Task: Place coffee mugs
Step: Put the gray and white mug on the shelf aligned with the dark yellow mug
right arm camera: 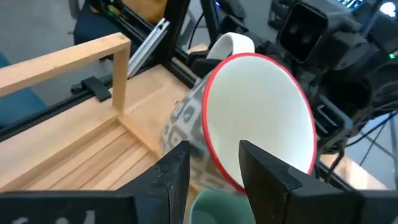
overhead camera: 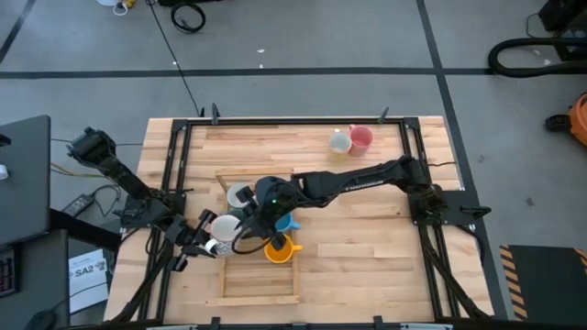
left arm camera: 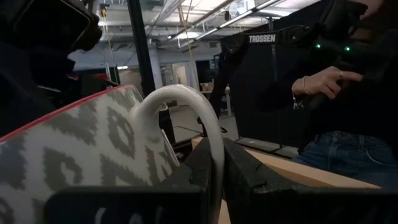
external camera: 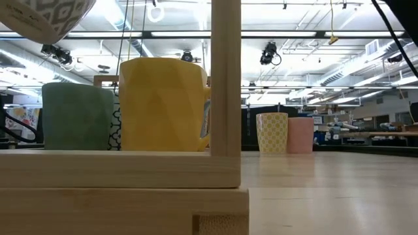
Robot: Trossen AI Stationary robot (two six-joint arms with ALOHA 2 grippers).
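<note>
A white mug with a grey pattern and a red rim [right arm camera: 249, 118] hangs tipped above the wooden tray [overhead camera: 225, 275], with my left gripper [left arm camera: 217, 155] shut on it. It also shows as the raised patterned mug [external camera: 46, 19]. My right gripper [right arm camera: 214, 165] is open. Its fingers stand just in front of the mug's lower rim, facing its mouth; I see no touch. A grey-green mug [overhead camera: 240, 194], a blue mug [overhead camera: 287, 223] and a yellow-orange mug [overhead camera: 278, 248] stand in the tray. A cream mug [overhead camera: 340, 141] and a pink mug [overhead camera: 362, 137] stand at the far side. My left gripper pinches the mug's white handle [left arm camera: 211, 134] between its two fingers, at the loop's outer curve. It comes from the table's left, about level. The mug is lifted clear of the tray and tipped, its mouth turned toward my right gripper.
The tray's upright wooden post [external camera: 225, 78] and front rail [external camera: 117, 170] stand by the near mugs. A black frame [overhead camera: 293, 121] runs round the table. A person's hand [left arm camera: 326, 81] and legs show beyond the table's edge. Bare wood lies to the right [overhead camera: 367, 257].
</note>
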